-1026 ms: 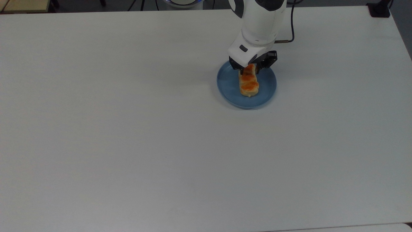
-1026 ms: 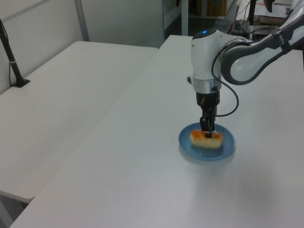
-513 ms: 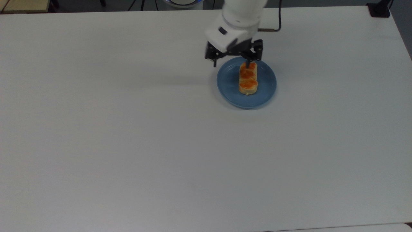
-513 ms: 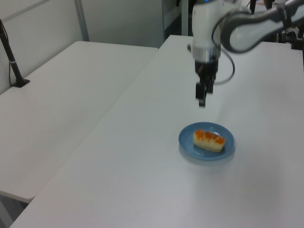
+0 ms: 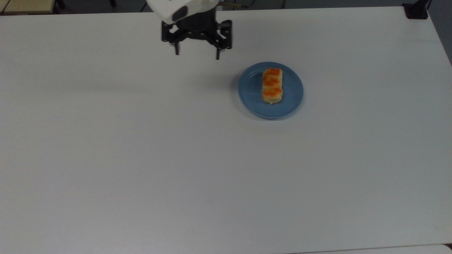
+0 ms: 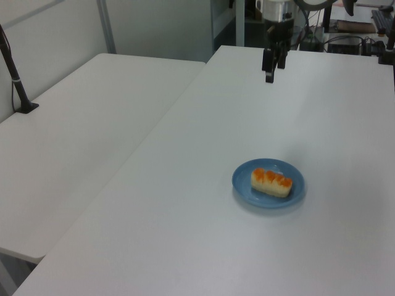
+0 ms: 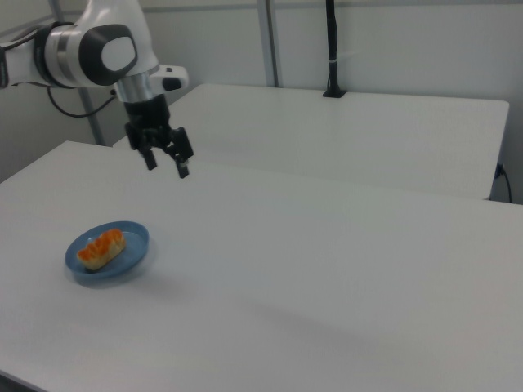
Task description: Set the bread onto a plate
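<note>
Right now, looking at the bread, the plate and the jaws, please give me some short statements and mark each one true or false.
1. The bread lies on the plate. True.
2. The gripper holds the bread. False: its jaws are open, empty and away from the plate.
3. The plate is light blue. True.
4. The bread hangs over the plate's rim. False: it lies wholly inside the rim.
5. A second plate stands on the table. False: there is one plate.

- The plate point(image 5: 253, 94) with the bread point(image 5: 272, 86) is the only obstacle on the bench point(image 5: 141, 158).
- The pincer point(image 5: 196, 55) hangs with fingers apart, well away from the plate, toward the top view's upper left.
</note>
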`<state>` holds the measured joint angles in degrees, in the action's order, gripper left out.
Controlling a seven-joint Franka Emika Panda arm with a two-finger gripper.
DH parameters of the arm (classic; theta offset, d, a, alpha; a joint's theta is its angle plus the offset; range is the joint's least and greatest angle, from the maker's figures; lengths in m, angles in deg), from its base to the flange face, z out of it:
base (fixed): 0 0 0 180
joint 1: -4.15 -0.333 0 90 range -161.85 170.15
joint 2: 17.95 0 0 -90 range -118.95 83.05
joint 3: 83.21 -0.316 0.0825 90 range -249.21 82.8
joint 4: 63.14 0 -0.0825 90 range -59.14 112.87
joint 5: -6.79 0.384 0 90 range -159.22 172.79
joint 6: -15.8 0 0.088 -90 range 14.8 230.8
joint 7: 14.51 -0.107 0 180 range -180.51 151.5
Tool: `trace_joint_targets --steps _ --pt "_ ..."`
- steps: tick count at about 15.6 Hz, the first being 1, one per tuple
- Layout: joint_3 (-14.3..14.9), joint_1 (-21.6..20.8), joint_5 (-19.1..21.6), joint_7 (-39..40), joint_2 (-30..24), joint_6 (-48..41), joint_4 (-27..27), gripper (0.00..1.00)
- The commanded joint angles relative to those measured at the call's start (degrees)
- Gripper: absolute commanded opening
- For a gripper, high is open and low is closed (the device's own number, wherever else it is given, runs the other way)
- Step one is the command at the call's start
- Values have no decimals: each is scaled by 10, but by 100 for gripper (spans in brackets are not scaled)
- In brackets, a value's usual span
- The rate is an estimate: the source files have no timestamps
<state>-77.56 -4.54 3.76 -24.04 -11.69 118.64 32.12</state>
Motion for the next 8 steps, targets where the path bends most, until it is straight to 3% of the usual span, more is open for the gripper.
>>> trace_joint_targets --steps 1,4,8 --pt "30 5 -31 10 1 -8 -15 100" --pt "52 7 -32 27 4 -2 -15 100" --pt "55 6 -32 31 3 -3 -16 100"
